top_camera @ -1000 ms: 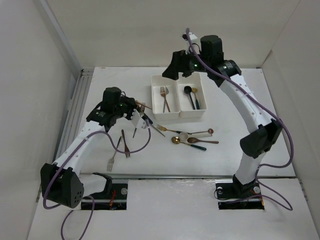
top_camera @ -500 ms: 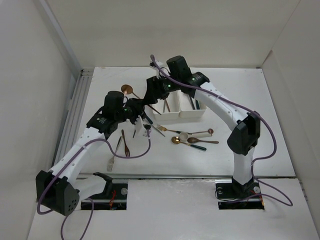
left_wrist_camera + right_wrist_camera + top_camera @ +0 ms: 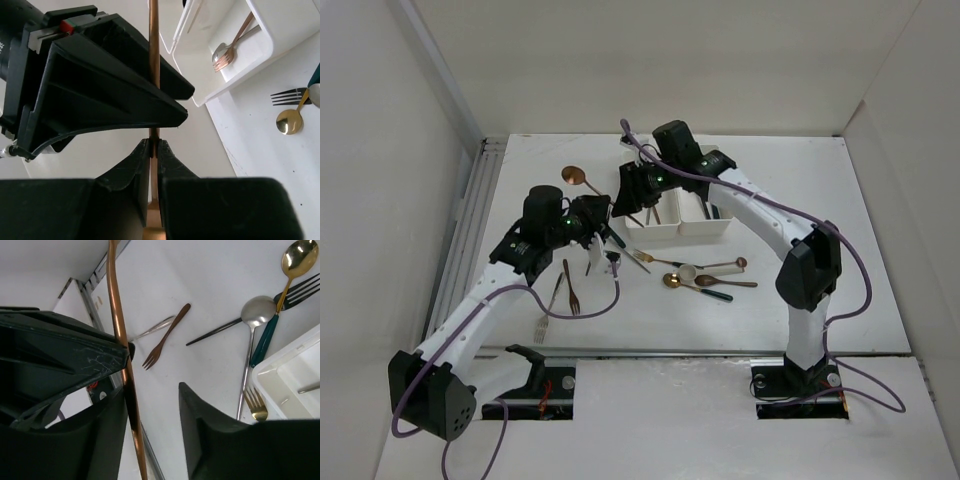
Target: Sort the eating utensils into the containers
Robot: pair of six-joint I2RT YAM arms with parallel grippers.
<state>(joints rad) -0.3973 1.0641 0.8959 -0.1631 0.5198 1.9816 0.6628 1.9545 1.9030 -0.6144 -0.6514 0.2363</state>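
Note:
My left gripper point(image 3: 154, 145) is shut on the handle of a copper spoon point(image 3: 154, 60), whose bowl point(image 3: 572, 176) sticks up to the back left. My right gripper point(image 3: 152, 405) straddles that same handle point(image 3: 120, 325). The handle lies against one finger while the other finger point(image 3: 210, 425) stands well apart, so the gripper is open. Both grippers meet just left of the two white containers point(image 3: 655, 228). The near container point(image 3: 250, 55) holds a fork point(image 3: 225, 52). Loose forks point(image 3: 570, 290) and spoons point(image 3: 705, 280) lie on the table.
On the table below my right gripper lie a copper fork point(image 3: 165, 337), a silver fork point(image 3: 152, 329), a gold spoon point(image 3: 300, 252), a silver spoon point(image 3: 257, 307) and a gold fork point(image 3: 256, 407). White walls enclose the table on three sides.
My right arm swung from above the containers leftward to the spoon in my left gripper, and its jaws narrowed around the handle. The left gripper raised the spoon, bowl up.

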